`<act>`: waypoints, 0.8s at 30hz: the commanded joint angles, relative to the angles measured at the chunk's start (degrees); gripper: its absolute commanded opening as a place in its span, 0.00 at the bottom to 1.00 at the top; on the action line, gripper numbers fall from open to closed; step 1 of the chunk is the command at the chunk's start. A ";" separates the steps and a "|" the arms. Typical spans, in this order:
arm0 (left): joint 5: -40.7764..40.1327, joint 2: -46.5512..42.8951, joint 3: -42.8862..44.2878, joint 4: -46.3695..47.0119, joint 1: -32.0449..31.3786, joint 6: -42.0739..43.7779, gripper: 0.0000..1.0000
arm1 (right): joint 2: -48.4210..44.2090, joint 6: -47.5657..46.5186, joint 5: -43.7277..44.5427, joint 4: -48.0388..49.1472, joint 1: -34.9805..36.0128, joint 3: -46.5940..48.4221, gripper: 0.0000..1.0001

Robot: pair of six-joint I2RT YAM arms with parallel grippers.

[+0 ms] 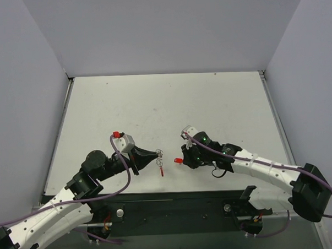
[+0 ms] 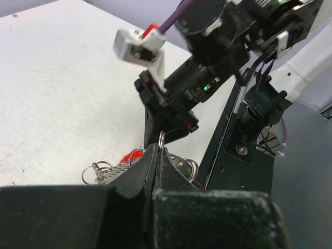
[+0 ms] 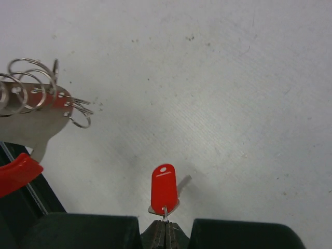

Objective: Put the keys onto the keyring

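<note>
White table (image 1: pixel 165 102), keyring (image 2: pixel 101 170) half out of sight behind closed left pincer (image 2: pixel 158 151).

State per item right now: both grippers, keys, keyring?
left gripper, shut on a wire ring of the keyring
right gripper, shut on the small ring of the keys
keyring, held by the left gripper, red clip hanging under the rings, no key on it
keys, held by the right gripper, apart from the keyring, not threaded on
</note>
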 commanded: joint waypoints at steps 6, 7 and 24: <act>5.08 -2.19 -0.55 5.55 0.15 1.64 0.00 | -15.49 -9.80 -8.03 5.92 0.32 -4.31 0.00; 6.04 -2.10 -0.46 5.81 0.15 2.25 0.00 | -17.94 -10.59 -9.69 6.19 0.23 -4.84 0.00; 19.06 4.49 4.64 8.98 -1.52 6.13 0.00 | -23.24 -3.13 -30.17 3.47 -6.45 7.63 0.00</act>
